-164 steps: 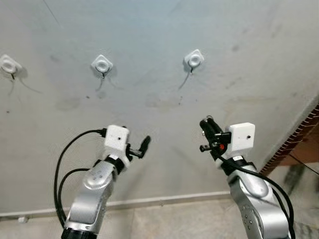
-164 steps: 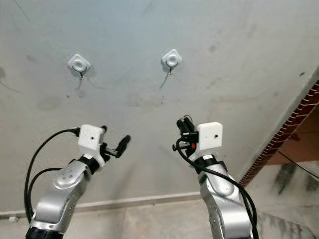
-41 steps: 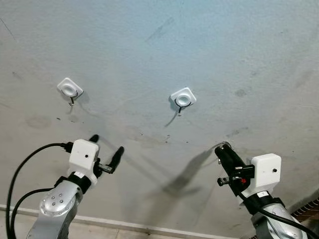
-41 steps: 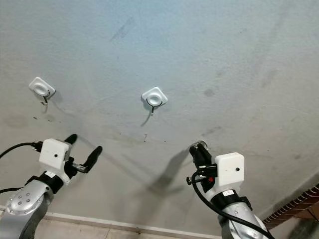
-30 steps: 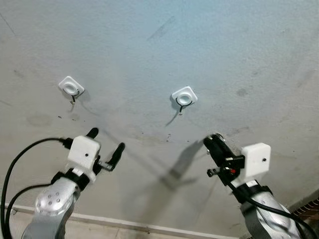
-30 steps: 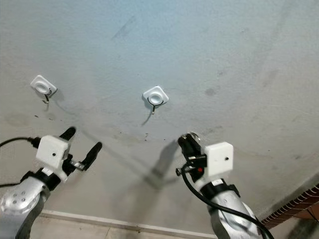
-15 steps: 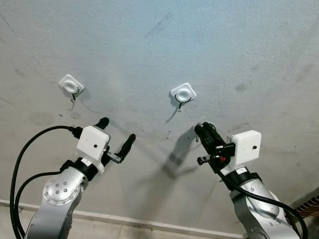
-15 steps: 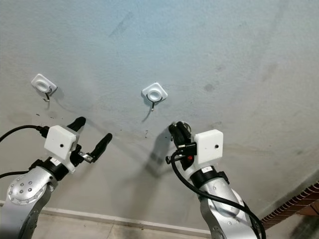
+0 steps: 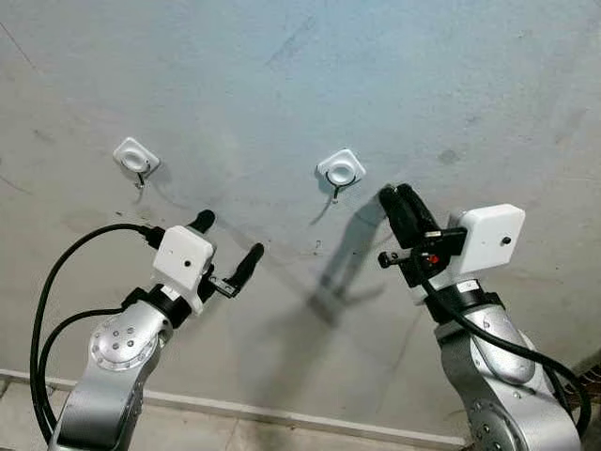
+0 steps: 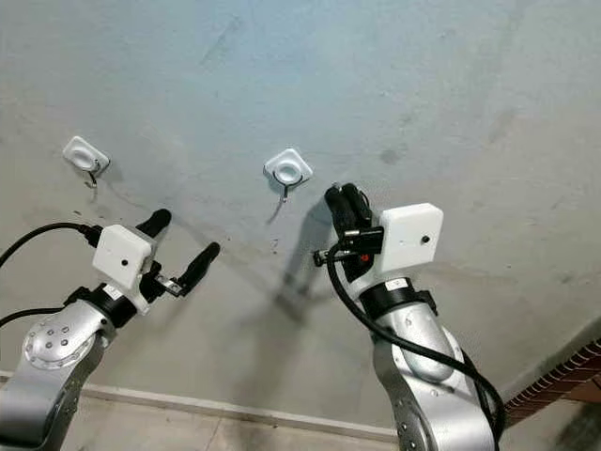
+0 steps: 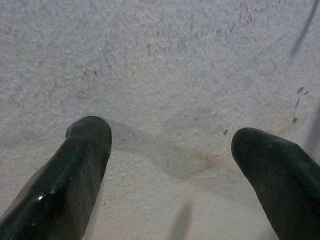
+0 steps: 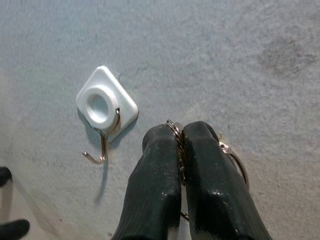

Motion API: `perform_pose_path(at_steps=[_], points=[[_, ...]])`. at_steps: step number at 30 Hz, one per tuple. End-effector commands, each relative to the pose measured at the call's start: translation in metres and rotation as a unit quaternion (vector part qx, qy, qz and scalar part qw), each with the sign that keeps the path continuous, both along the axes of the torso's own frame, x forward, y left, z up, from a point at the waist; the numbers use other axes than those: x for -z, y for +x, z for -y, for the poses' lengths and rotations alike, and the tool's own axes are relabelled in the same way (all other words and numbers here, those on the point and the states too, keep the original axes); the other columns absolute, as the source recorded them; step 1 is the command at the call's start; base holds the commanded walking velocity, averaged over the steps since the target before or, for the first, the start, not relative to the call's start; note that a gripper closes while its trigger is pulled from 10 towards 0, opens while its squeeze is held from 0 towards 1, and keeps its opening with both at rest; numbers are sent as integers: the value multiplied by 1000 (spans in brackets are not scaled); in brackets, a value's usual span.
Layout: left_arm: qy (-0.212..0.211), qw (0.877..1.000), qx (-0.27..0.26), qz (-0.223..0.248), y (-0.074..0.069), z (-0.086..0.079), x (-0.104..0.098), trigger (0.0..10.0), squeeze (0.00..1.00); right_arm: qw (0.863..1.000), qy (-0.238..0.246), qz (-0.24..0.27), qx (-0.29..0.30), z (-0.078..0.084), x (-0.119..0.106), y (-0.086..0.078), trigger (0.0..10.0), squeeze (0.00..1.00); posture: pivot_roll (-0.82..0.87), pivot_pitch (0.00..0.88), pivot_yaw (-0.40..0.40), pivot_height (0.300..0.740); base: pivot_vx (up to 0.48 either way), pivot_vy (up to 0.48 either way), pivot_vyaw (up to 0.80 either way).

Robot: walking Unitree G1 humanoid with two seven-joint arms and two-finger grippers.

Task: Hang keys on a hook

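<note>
- Keys (image 12: 231,159), or at least their metal key ring, sit pinched between the two black fingers (image 12: 155,185) of the right gripper (image 12: 181,137); the fingers are pressed together, with only thin loops of ring showing at the tips and bulging out on one side.
- Right gripper (image 9: 399,199) is raised close to the wall (image 9: 470,85), at about 4 o'clock from the middle hook (image 9: 340,170) and just beside it, not touching.
- Left gripper (image 9: 228,240) is also lifted towards the wall, its fingers (image 11: 82,165) spread wide apart with nothing between them; it lies at roughly 5 o'clock from the left hook (image 9: 136,158).
- Middle hook in the right wrist view is a white diamond-shaped plate (image 12: 106,105) with a bare metal J-hook (image 12: 100,150) hanging from it.
- Left hook is the same type, well apart from the middle one.
- Wall is rough grey plaster with stains; the right arm's shadow (image 9: 338,272) falls below the middle hook.
</note>
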State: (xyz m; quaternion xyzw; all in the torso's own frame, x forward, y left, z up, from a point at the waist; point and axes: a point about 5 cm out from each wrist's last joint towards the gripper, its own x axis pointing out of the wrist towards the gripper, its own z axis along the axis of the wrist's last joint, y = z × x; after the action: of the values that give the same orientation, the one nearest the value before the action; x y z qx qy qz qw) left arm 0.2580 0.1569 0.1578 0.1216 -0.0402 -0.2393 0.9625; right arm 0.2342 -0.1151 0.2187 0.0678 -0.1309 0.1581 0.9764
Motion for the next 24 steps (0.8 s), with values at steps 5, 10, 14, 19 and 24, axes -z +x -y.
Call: perform_pose_path(at_steps=[5, 10, 14, 19, 24], points=[[-2, 1000, 7, -4, 3, 3, 2, 10000, 0, 997, 39, 39, -51, -8, -25, -8, 10000, 0, 152, 0, 18, 740, 0, 0, 0], [-4, 1000, 9, -5, 3, 3, 3, 10000, 0, 993, 58, 14, -100, -17, -19, -13, 10000, 0, 152, 0, 18, 740, 0, 0, 0], [-4, 1000, 11, -6, 2, 4, 3, 10000, 0, 985, 76, -18, -154, -24, -11, -23, 10000, 0, 148, 0, 18, 740, 0, 0, 0], [1, 999, 32, -10, 2, 9, 4, 10000, 0, 980, 84, -38, -177, -27, -3, -26, 10000, 0, 146, 0, 17, 740, 0, 0, 0], [-1, 998, 53, -16, 3, 15, 5, 10000, 0, 981, 77, -43, -173, -27, 1, -22, 10000, 0, 150, 0, 17, 740, 0, 0, 0]])
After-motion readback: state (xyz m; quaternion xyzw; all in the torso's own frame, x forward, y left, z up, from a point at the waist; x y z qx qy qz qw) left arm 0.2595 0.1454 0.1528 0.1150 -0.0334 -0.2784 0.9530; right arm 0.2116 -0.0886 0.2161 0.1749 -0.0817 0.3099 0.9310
